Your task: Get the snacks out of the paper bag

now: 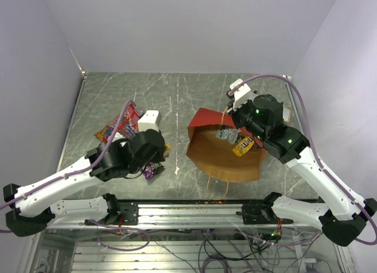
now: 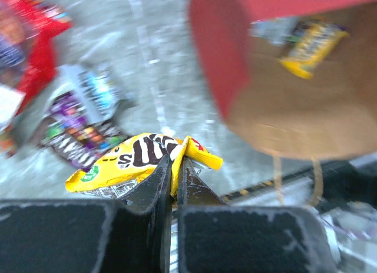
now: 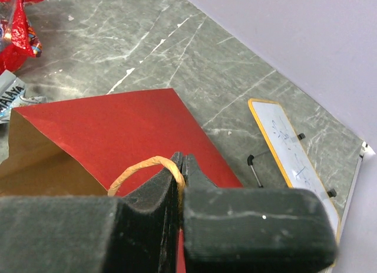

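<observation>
Left fingers point(image 2: 158, 184) pinch a yellow packet point(image 2: 138, 158) by the pile point(image 1: 118, 128) already out on the worktop point(image 1: 177, 96), right fingers point(image 3: 154, 193) clamp the paper bag's point(image 1: 221, 158) handle point(image 3: 147, 165), at least three packets point(image 1: 235, 140) left inside, roughly halfway.

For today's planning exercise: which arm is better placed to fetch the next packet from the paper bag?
Probably left. The left fingers pinch a yellow M&M's packet outside the bag, ready to drop it and return. The right fingers clamp the handle loop, steadying the paper bag.
</observation>
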Available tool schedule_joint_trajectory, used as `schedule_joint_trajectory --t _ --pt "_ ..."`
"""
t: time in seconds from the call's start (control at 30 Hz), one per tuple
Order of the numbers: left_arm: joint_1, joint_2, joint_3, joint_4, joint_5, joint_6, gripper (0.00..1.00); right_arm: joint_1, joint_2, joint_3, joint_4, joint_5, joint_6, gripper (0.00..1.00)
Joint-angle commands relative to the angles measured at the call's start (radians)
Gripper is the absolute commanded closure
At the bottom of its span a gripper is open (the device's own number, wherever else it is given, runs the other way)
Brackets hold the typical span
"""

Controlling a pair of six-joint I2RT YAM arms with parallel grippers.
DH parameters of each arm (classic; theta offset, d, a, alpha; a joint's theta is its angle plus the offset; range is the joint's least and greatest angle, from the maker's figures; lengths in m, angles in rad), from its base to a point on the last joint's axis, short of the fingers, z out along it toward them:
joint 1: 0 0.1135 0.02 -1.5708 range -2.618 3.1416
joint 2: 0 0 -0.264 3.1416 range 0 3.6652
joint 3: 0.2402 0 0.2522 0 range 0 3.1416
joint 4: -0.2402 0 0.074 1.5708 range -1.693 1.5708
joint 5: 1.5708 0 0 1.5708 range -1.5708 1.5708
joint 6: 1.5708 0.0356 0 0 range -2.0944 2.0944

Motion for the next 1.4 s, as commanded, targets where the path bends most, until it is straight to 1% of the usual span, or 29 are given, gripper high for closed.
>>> schedule_joint_trajectory --t 0.0,0.1,0.17,0.23,0.3,0.33,0.4,0.47,0.6,0.7,0.77,0.87,1.0,1.03,1.13,1.2,1.27,1.3,1.33,1.37 --pt "0.141 0.074 0.005 -0.270 -0.095 -0.175 0.93 0.001 -0.021 0.003 0.022 0.001 0.004 1.00" --pt "0.246 0.117 0.004 -0.323 -0.058 -0.246 0.93 0.001 -0.030 0.005 0.012 0.002 0.010 1.00" --pt "0.312 0.122 -0.026 -0.330 -0.006 -0.306 0.93 0.000 -0.035 0.004 0.009 -0.001 0.018 1.00" --pt "0.389 0.114 -0.076 -0.310 0.080 -0.360 0.93 0.001 -0.039 0.010 -0.002 -0.008 0.030 1.00" --pt "0.482 0.107 -0.128 -0.272 0.188 -0.392 0.93 0.000 -0.037 0.028 -0.016 -0.016 0.047 1.00" --pt "0.524 0.107 -0.150 -0.266 0.244 -0.431 0.93 0.000 -0.038 0.032 -0.019 -0.023 0.054 1.00" --pt "0.595 0.125 -0.163 -0.292 0.287 -0.482 0.93 0.000 -0.041 0.033 -0.023 -0.036 0.066 1.00" --pt "0.652 0.154 -0.157 -0.335 0.295 -0.535 0.93 0.000 -0.043 0.030 -0.026 -0.047 0.078 1.00" --pt "0.803 0.166 -0.197 -0.333 0.386 -0.638 0.93 0.000 -0.046 0.028 -0.036 -0.060 0.096 1.00" --pt "0.872 0.192 -0.207 -0.378 0.392 -0.751 0.93 0.001 -0.052 0.030 -0.046 -0.064 0.110 1.00" --pt "0.919 0.200 -0.223 -0.369 0.401 -0.798 0.93 0.002 -0.057 0.031 -0.052 -0.063 0.116 1.00" --pt "0.964 0.172 -0.296 -0.295 0.474 -0.891 0.93 0.001 -0.062 0.039 -0.065 -0.059 0.128 1.00" --pt "0.979 0.139 -0.399 -0.205 0.548 -1.015 0.92 0.001 -0.070 0.034 -0.072 -0.062 0.138 1.00" --pt "0.984 0.135 -0.411 -0.202 0.545 -1.029 0.90 0.002 -0.070 0.033 -0.072 -0.062 0.140 1.00" --pt "0.997 0.133 -0.430 -0.183 0.519 -1.034 0.74 0.001 -0.068 0.036 -0.072 -0.064 0.149 1.00" --pt "1.006 0.137 -0.416 -0.188 0.485 -1.008 0.59 0.001 -0.065 0.037 -0.071 -0.072 0.154 1.00" --pt "1.007 0.147 -0.369 -0.213 0.434 -0.959 0.37 0.000 -0.061 0.039 -0.073 -0.079 0.156 1.00" --pt "1.008 0.152 -0.340 -0.235 0.415 -0.942 0.28 0.001 -0.058 0.041 -0.078 -0.081 0.155 1.00" --pt "1.008 0.154 -0.317 -0.259 0.406 -0.926 0.22 0.000 -0.057 0.041 -0.080 -0.080 0.153 1.00" --pt "1.008 0.154 -0.300 -0.281 0.403 -0.913 0.19 0.000 -0.056 0.040 -0.079 -0.077 0.148 1.00"
